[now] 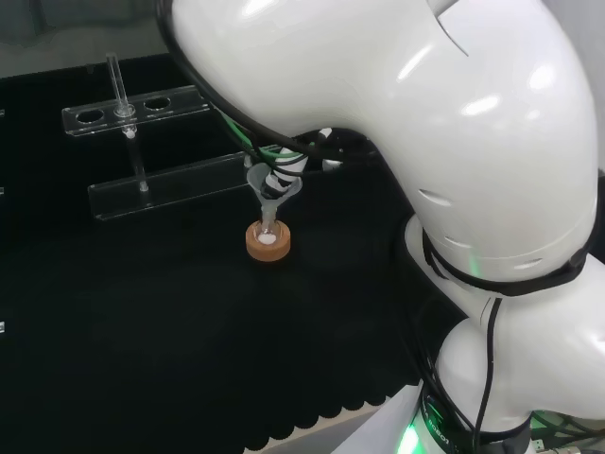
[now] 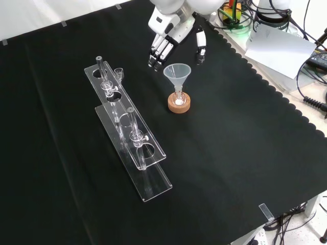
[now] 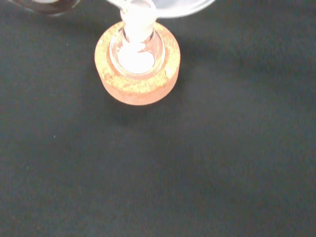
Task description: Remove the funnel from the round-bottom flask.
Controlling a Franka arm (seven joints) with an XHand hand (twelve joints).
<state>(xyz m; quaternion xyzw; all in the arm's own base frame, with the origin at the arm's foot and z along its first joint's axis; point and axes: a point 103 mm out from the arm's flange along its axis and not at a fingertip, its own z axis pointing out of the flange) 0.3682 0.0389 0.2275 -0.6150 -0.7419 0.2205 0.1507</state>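
One funnel (image 2: pixel 177 73) seated in the round-bottom flask (image 2: pixel 179 100) on a cork ring (image 2: pixel 180 104), mid-table (image 2: pixel 245 127). Hand (image 2: pixel 168 35) just behind in front view, fingers (image 2: pixel 157 53) and thumb spread apart, holding nothing. Clear tube rack (image 2: pixel 130 138) to the left.

clear glossy funnel (image 2: pixel 177 74), grainy cork ring (image 2: pixel 180 103), matt black cloth (image 2: pixel 230 143).

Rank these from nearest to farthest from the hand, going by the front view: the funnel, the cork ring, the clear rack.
1. Funnel: just below the hand, its wide mouth between the fingers and thumb.
2. Cork ring: under the funnel, holding the flask.
3. Clear rack: off to the left, running toward the view's bottom.
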